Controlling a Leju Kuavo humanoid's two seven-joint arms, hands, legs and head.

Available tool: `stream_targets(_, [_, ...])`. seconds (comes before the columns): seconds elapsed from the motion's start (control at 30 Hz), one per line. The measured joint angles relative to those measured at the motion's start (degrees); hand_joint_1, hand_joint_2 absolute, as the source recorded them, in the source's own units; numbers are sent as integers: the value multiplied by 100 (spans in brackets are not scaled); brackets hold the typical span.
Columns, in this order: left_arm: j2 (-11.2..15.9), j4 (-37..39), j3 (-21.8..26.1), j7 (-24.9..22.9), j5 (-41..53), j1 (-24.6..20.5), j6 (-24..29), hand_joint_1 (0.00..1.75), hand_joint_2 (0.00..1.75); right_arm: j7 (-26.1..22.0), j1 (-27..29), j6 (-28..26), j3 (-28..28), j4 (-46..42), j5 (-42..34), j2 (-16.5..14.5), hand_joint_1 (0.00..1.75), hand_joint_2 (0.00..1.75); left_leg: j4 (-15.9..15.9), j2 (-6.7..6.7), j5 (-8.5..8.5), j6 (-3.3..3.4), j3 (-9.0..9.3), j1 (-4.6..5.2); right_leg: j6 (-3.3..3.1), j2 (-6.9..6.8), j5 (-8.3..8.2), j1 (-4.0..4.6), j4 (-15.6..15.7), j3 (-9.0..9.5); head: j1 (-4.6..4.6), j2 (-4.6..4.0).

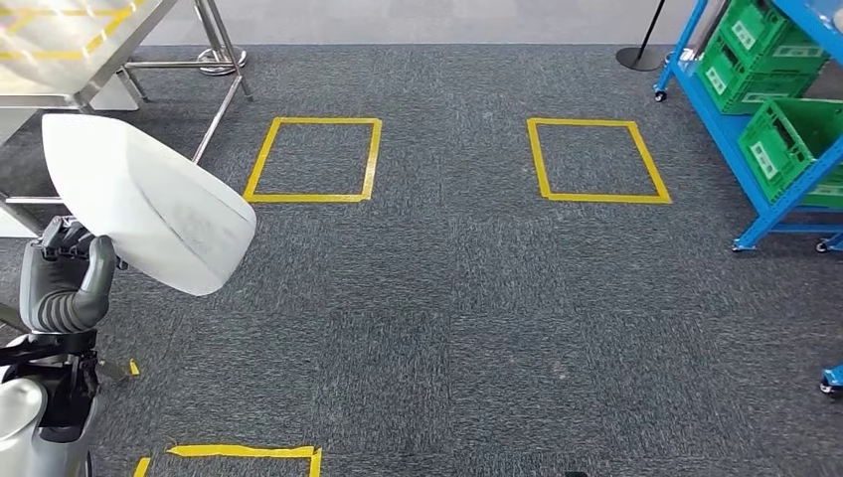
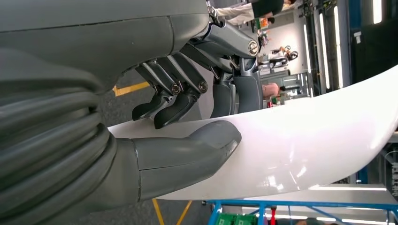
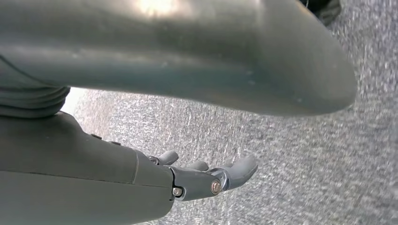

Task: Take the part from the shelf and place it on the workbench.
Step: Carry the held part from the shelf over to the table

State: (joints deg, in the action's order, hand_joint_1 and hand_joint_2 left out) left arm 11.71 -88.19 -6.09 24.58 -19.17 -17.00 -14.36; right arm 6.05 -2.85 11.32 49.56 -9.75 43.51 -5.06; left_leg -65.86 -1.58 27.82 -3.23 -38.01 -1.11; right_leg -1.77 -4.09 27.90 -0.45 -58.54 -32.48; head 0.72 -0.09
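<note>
The robot stands on grey carpet, looking down and forward. Its left hand (image 1: 68,260), low at the near left, grips a large white curved part (image 1: 149,204), a smooth shell-like panel. In the left wrist view the thick grey thumb (image 2: 197,150) presses one face of the white part (image 2: 305,150) while the dark fingers (image 2: 171,105) curl over the other face, so the panel is clamped by one edge. The part's long axis runs down and to the right, tilted, with its broad rounded end the part of it farthest right over the carpet. The right hand (image 3: 206,180) hangs over the carpet holding nothing, its fingers loosely extended and apart. A metal-framed workbench (image 1: 89,45) sits at the far left, its top edged with yellow tape, just beyond the top of the part. A blue shelf (image 1: 765,199) with green crates (image 1: 790,144) stands at the far right, well apart from the part. Yellow tape squares (image 1: 316,159) mark the floor between them. The relation that matters: the workbench lies ahead and to the left of the carrying hand, on the same side as the left arm, so that arm is judged the nearer one for setting the panel down, probably after the robot turns left and steps closer.
</note>
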Motion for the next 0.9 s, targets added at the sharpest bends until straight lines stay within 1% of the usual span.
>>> stream_targets(0.03, [-10, 2, -8, -2, 1, -31, 1, 175, 175, -5, -1, -1, 1, 0, -4, -4, 0, 0, 338, -99, -109, 22, 183, 7, 36, -48, 26, 11, -27, 0, -2, 0])
stream_targets(0.07, [-20, 3, -13, -3, 1, -56, 1, 175, 175, -11, -2, -1, 1, 0, -8, -6, 0, 0, 551, -169, -154, 62, 295, 18, 73, -92, 47, 25, -49, 2, -9, 0])
stream_targets(0.1, [-28, 5, -16, -4, 1, -73, 2, 175, 175, -20, -3, -1, 1, 0, -12, -4, 0, 0, 636, -195, -152, 113, 334, 34, 107, -135, 64, 42, -64, 5, -17, 0])
stream_targets(0.13, [-35, 9, -18, -5, 2, -82, 3, 175, 175, -28, -5, -1, 1, 0, -15, -5, 0, 0, 634, -124, -158, 176, 328, 49, 138, -185, 73, 48, -68, 12, -26, 0])
stream_targets(0.17, [-38, 12, -18, -6, 3, -94, 4, 175, 175, -38, -8, 0, 1, 0, -15, -7, 0, 0, 634, -62, -167, 223, 318, 48, 172, -211, 82, 40, -66, 17, -32, 0])
stream_targets(0.2, [-44, 15, -18, -7, 7, -116, 4, 175, 175, -48, -11, 1, 1, 0, -18, -9, 0, 0, 639, -5, -179, 261, 313, 45, 206, -156, 117, 26, -101, 9, -35, 0])
stream_targets(0.23, [-55, 23, -18, -11, 11, -154, 4, 175, 175, -54, -14, 1, 1, 0, -23, -12, 0, 0, 645, 51, -192, 299, 310, 39, 237, -45, 197, 10, -215, -38, -40, 0])
stream_targets(0.27, [-75, 37, -19, -17, 18, -209, 4, 175, 175, -57, -14, -1, 1, 0, -31, -15, 0, 0, 651, 104, -203, 331, 309, 31, 261, 104, 332, -2, -450, -147, -46, 0])
stream_targets(0.3, [-109, 67, -21, -23, 31, -278, 2, 175, 175, -60, -10, -4, 1, 0, -45, -17, 0, 0, 651, 162, -208, 352, 302, 34, 271, 248, 505, -6, -807, -318, -54, 0])
stream_targets(0.33, [-151, 118, -28, -33, 45, -349, -1, 175, 175, -60, -3, -9, 2, 0, -60, -19, 0, 0, 650, 227, -213, 369, 296, 40, 269, 326, 670, -3, -1213, -524, -58, 0])
stream_targets(0.37, [-192, 177, -39, -38, 58, -415, -3, 175, 175, -60, 4, -14, 3, 0, -74, -19, 0, 0, 648, 297, -216, 378, 291, 49, 261, 362, 771, 3, -1554, -712, -61, 0])
stream_targets(0.4, [-229, 242, -54, -43, 69, -474, -4, 175, 175, -58, 10, -15, 4, 0, -85, -19, 0, 0, 646, 370, -220, 383, 288, 58, 243, 380, 769, 10, -1724, -825, -63, 0])
stream_targets(0.43, [-255, 299, -68, -46, 74, -523, -4, 175, 175, -55, 11, -14, 6, 0, -91, -19, 0, 0, 644, 439, -223, 383, 288, 63, 216, 400, 655, 17, -1662, -828, -63, 0])
stream_targets(0.47, [-272, 346, -80, -47, 77, -573, -4, 175, 175, -52, 12, -11, 9, 0, -95, -19, 0, 0, 642, 507, -227, 379, 289, 66, 182, 437, 456, 26, -1380, -720, -63, 0])
stream_targets(0.5, [-288, 386, -90, -47, 78, -624, -5, 175, 175, -51, 11, -9, 11, 0, -97, -19, 0, 0, 641, 573, -233, 372, 288, 64, 143, 527, 236, 34, -965, -537, -64, 0])
stream_targets(0.53, [-302, 421, -96, -45, 79, -675, -7, 175, 175, -51, 11, -8, 13, 0, -99, -19, 0, 0, 636, 634, -238, 356, 282, 71, 115, 625, 79, 41, -577, -361, -63, 0])
stream_targets(0.57, [-312, 457, -102, -42, 79, -718, -11, 175, 175, -54, 11, -6, 15, 0, -100, -19, 0, 0, 635, 696, -245, 331, 274, 74, 100, 692, -17, 49, -289, -229, -63, 0])
stream_targets(0.6, [-317, 488, -105, -37, 79, -748, -17, 175, 175, -59, 11, -3, 16, 0, -100, -19, 0, 0, 639, 745, -253, 302, 265, 73, 92, 731, -43, 58, -141, -161, -63, 0])
stream_targets(0.63, [-319, 517, -106, -31, 79, -765, -26, 175, 175, -64, 11, 1, 17, 0, -100, -19, 0, 0, 651, 795, -265, 267, 258, 72, 90, 701, -30, 69, -112, -149, -62, 0])
stream_targets(0.67, [-315, 541, -107, -27, 78, -773, -36, 175, 175, -72, 10, 5, 18, 0, -100, -21, 0, 0, 667, 837, -280, 231, 243, 69, 72, 640, -46, 63, -91, -135, -62, 0])
stream_targets(0.7, [-307, 561, -107, -23, 77, -778, -44, 175, 175, -81, 7, 9, 18, 0, -99, -28, 0, 0, 663, 808, -275, 204, 227, 70, 43, 582, -66, 54, -60, -117, -63, 0])
stream_targets(0.73, [-295, 580, -107, -19, 75, -796, -50, 175, 175, -96, 4, 13, 19, 0, -99, -34, 0, 0, 598, 705, -221, 176, 186, 78, 6, 522, -91, 41, -26, -100, -53, 0])
stream_targets(0.77, [-284, 599, -108, -14, 72, -824, -54, 175, 175, -113, 4, 15, 20, 0, -97, -40, 0, 0, 422, 558, -104, 148, 100, 88, -28, 458, -115, 28, 9, -84, -43, 0])
stream_targets(0.8, [-277, 619, -109, -8, 69, -850, -55, 175, 175, -127, 7, 17, 21, 0, -95, -44, 0, 0, 141, 394, 63, 125, -19, 87, -53, 398, -123, 31, 23, -80, -33, 0])
stream_targets(0.83, [-273, 641, -110, -3, 67, -874, -55, 175, 175, -138, 14, 17, 22, 0, -92, -43, 0, 0, -232, 283, 255, 96, -187, 84, -70, 336, -121, 34, 26, -81, -22, 0])
stream_targets(0.87, [-274, 664, -111, 1, 66, -882, -55, 175, 175, -142, 21, 17, 23, 0, -90, -43, 0, 0, -593, 240, 404, 71, -350, 74, -77, 269, -115, 37, 25, -82, -22, 0])
stream_targets(0.9, [-274, 689, -112, 3, 65, -879, -55, 175, 175, -143, 25, 20, 24, 0, -90, -43, 0, 0, -823, 223, 464, 50, -453, 62, -80, 203, -109, 37, 23, -83, -21, 0])
